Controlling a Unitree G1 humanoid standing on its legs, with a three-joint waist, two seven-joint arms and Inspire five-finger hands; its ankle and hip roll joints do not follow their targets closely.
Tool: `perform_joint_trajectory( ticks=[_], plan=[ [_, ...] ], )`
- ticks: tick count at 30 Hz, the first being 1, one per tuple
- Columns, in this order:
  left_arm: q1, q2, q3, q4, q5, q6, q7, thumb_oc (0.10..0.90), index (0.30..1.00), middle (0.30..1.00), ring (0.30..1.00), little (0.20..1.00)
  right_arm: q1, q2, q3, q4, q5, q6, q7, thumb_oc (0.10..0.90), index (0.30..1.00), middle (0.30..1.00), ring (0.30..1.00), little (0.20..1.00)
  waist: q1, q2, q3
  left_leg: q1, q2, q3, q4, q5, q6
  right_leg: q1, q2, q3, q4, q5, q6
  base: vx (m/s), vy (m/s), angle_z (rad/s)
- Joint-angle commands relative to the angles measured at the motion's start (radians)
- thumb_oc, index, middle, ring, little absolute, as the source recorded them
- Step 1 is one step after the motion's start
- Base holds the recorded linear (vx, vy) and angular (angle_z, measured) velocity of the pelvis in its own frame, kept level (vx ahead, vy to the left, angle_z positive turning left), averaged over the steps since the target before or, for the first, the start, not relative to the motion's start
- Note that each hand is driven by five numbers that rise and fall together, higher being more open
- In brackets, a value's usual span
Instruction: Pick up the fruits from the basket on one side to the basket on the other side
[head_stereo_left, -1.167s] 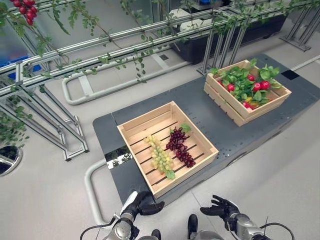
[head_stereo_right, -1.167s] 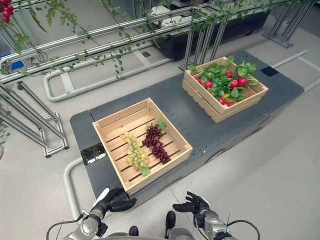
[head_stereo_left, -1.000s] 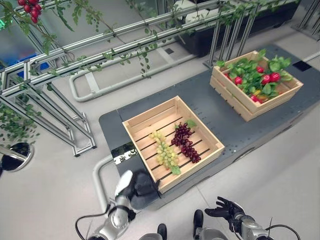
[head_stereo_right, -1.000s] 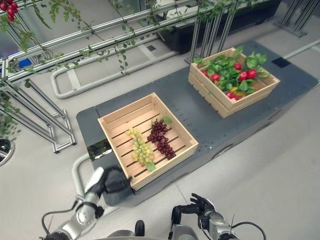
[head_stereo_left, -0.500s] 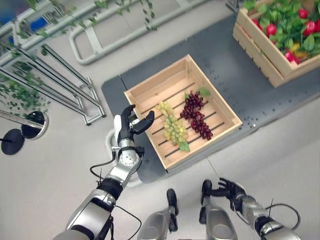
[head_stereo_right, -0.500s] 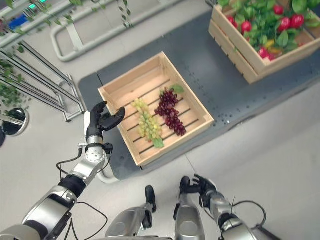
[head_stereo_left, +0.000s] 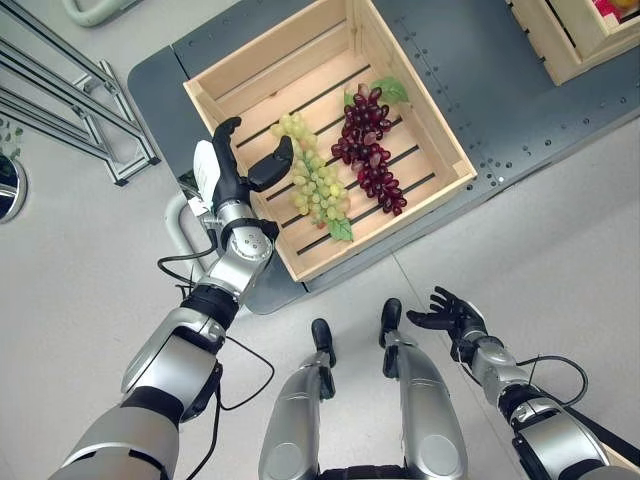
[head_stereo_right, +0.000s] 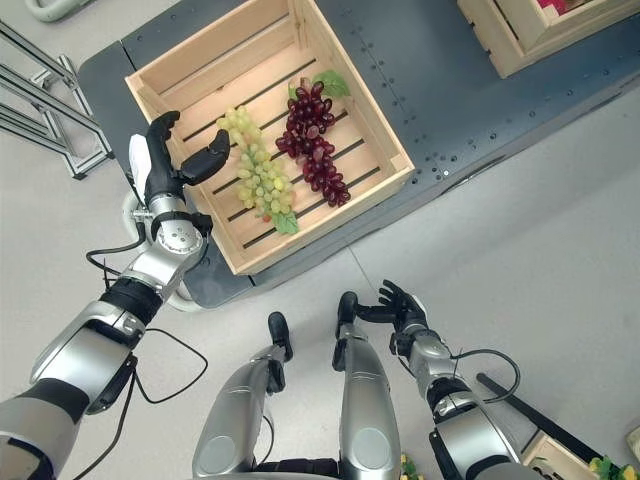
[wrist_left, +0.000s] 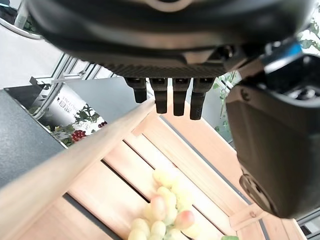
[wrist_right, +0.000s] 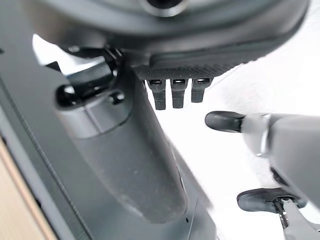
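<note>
Left hand (head_stereo_left: 229, 172) closer to slatted wooden crate (head_stereo_left: 290, 75)

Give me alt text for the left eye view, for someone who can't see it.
The robot's open left hand is over the left wall of a wooden crate on a dark grey platform, close to a bunch of green grapes lying beside a bunch of dark red grapes. The open right hand hangs over the floor.

A dark grey platform (head_stereo_left: 480, 100) crosses the top of the frame, standing on the pale floor (head_stereo_left: 560, 250). A slatted wooden crate (head_stereo_left: 385, 228) sits on it, upper centre. A second crate (head_stereo_left: 600, 52), mostly cut off, seems to rest on it at the upper right corner.
</note>
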Motion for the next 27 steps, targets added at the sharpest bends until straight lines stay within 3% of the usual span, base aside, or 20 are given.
perform_joint_trajectory(
  ticks=[1,8,10,12,13,15,16,17,18,21,26,27],
  plan=[
    [-0.105,0.039,-0.020,0.007,-0.015,0.003,-0.024,0.800,0.900,0.900,0.900,0.900,0.011,0.029,0.037,-0.072,0.053,-0.044,-0.056,0.800,0.900,0.900,0.900,0.900,-0.012,-0.040,-0.016,-0.093,0.038,0.043,0.155,-0.093,-0.031,0.012,-0.010,0.010,0.103,-0.140,0.038,-0.02,-0.014,0.04],
    [-0.161,0.058,-0.051,0.077,-0.020,0.014,-0.051,0.800,0.900,0.900,0.900,0.900,-0.006,0.038,0.058,-0.079,0.065,-0.027,-0.084,0.800,0.900,0.900,0.900,0.900,-0.016,-0.072,-0.016,-0.176,0.066,0.037,0.240,-0.129,-0.017,-0.075,-0.013,0.025,0.193,-0.165,0.034,0.00,-0.008,-0.02],
    [-0.169,0.057,-0.059,0.096,0.029,0.018,-0.061,0.800,0.900,0.900,0.900,0.900,-0.003,0.041,0.055,-0.063,0.064,-0.029,-0.081,0.800,0.900,0.900,0.900,0.900,-0.018,-0.078,-0.016,-0.186,0.071,0.038,0.255,-0.138,-0.013,-0.086,-0.014,0.029,0.207,-0.170,0.035,0.00,0.000,0.00],
    [-0.190,0.064,-0.100,0.117,0.195,0.036,-0.065,0.800,0.900,0.900,0.900,0.900,-0.010,0.041,0.058,-0.045,0.063,-0.019,-0.084,0.800,0.900,0.900,0.900,0.900,-0.019,-0.083,-0.016,-0.198,0.076,0.039,0.264,-0.142,-0.012,-0.099,-0.015,0.031,0.211,-0.167,0.036,0.00,0.000,0.00],
    [-0.194,0.068,-0.110,0.119,0.212,0.037,-0.062,0.800,0.900,0.900,0.900,0.900,-0.011,0.041,0.059,-0.042,0.064,-0.019,-0.084,0.800,0.900,0.900,0.900,0.900,-0.019,-0.084,-0.016,-0.199,0.076,0.039,0.264,-0.142,-0.012,-0.100,-0.015,0.032,0.210,-0.166,0.036,0.00,0.000,0.00],
    [-0.212,0.089,-0.156,0.120,0.294,0.045,-0.013,0.800,0.900,0.900,0.900,0.900,-0.011,0.037,0.059,-0.021,0.069,-0.023,-0.075,0.800,0.900,0.900,0.900,0.900,-0.018,-0.083,-0.016,-0.201,0.077,0.039,0.265,-0.143,-0.013,-0.103,-0.014,0.033,0.206,-0.161,0.037,0.00,0.011,0.02],
    [-0.229,0.106,-0.166,0.115,0.345,0.036,0.112,0.800,0.900,0.900,0.900,0.900,-0.021,0.031,0.054,-0.009,0.067,-0.024,-0.065,0.800,0.900,0.900,0.900,0.900,-0.016,-0.083,-0.016,-0.222,0.077,0.046,0.261,-0.125,-0.005,-0.126,-0.015,0.031,0.199,-0.142,0.029,-0.02,0.013,0.04],
    [-0.229,0.109,-0.164,0.113,0.342,0.032,0.116,0.800,0.900,0.900,0.900,0.900,-0.019,0.030,0.054,-0.009,0.068,-0.025,-0.064,0.800,0.900,0.900,0.900,0.900,-0.016,-0.083,-0.016,-0.222,0.077,0.046,0.260,-0.126,-0.005,-0.126,-0.015,0.032,0.199,-0.142,0.030,0.00,0.000,0.00],
    [-0.223,0.127,-0.140,0.097,0.361,-0.031,0.221,0.800,0.900,0.900,0.900,0.900,-0.004,0.025,0.051,-0.001,0.072,-0.035,-0.055,0.800,0.900,0.900,0.900,0.900,-0.013,-0.082,-0.016,-0.222,0.076,0.045,0.263,-0.131,-0.004,-0.128,-0.016,0.034,0.203,-0.145,0.029,0.00,0.000,0.00],
    [-0.194,0.141,-0.104,0.064,0.434,-0.062,0.342,0.800,0.900,0.900,0.900,0.900,0.021,0.025,0.048,0.008,0.085,-0.051,-0.047,0.800,0.900,0.900,0.900,0.900,-0.002,-0.080,-0.016,-0.224,0.074,0.041,0.269,-0.136,-0.005,-0.128,-0.020,0.031,0.207,-0.145,0.031,0.02,-0.018,0.01],
    [-0.117,0.111,-0.049,0.025,0.482,-0.005,0.393,0.800,0.900,0.900,0.900,0.900,0.043,0.040,0.041,-0.003,0.092,-0.048,-0.056,0.800,0.900,0.900,0.900,0.900,0.017,-0.076,-0.016,-0.212,0.060,0.025,0.261,-0.139,-0.004,-0.116,-0.027,0.020,0.211,-0.147,0.037,0.01,-0.013,0.01],
    [-0.091,0.106,-0.043,0.011,0.513,0.033,0.397,0.800,0.900,0.900,0.900,0.900,0.046,0.045,0.038,-0.009,0.087,-0.042,-0.062,0.800,0.900,0.900,0.900,0.900,0.022,-0.071,-0.016,-0.202,0.054,0.021,0.254,-0.137,-0.004,-0.109,-0.032,0.015,0.208,-0.145,0.038,0.00,0.000,0.00]
  ],
)
